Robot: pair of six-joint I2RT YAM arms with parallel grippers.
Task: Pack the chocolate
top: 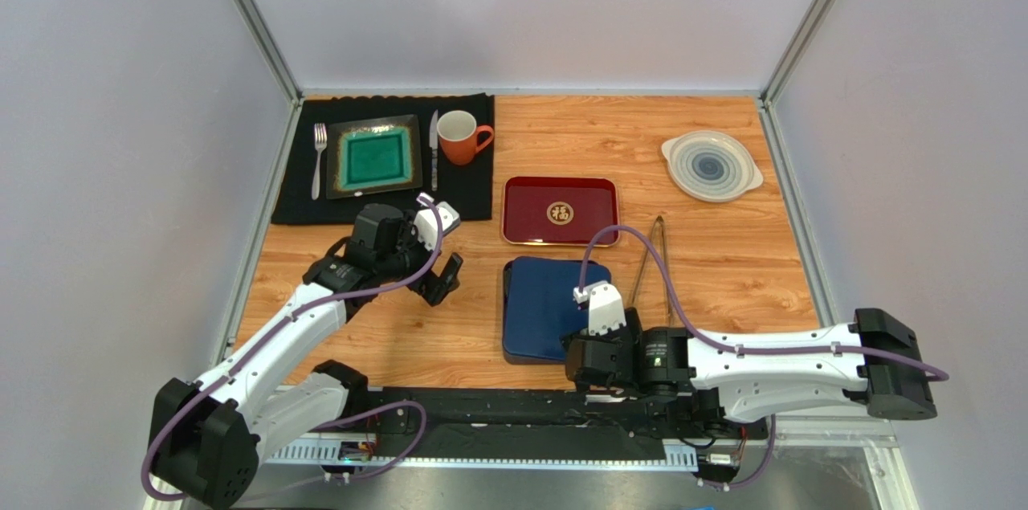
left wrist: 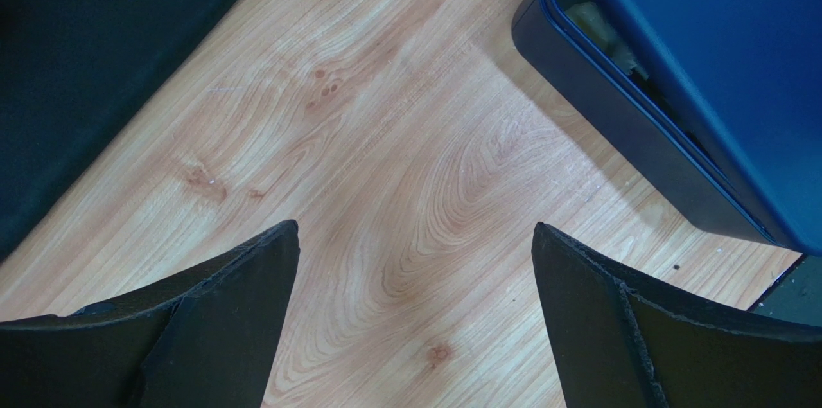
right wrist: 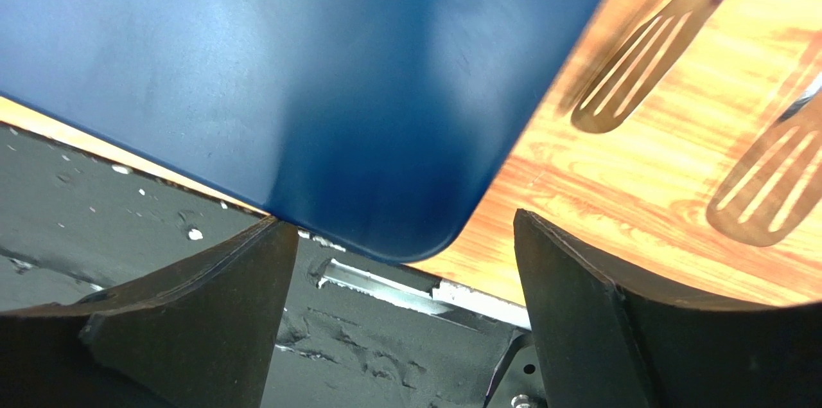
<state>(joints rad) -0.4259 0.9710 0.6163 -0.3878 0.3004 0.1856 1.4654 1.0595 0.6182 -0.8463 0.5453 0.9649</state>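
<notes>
Right claw point(right wrist: 400, 223) wide and empty at the near corner of the blue lid point(right wrist: 289, 71). Left claw point(left wrist: 415, 235) wide, empty, over the bench point(left wrist: 386, 138) just beside the blue box point(left wrist: 627, 138). Lid sits askew. Something pale shows in the gap, possibly chocolate point(left wrist: 590, 21); I cannot confirm. I judge packing near done, with the lid left to seat.

The lidded box point(top: 537, 308) lies before the tray point(top: 531, 204), tongs point(top: 659, 231) to its right, mug point(top: 459, 137) on the mat point(top: 302, 204) far left
</notes>
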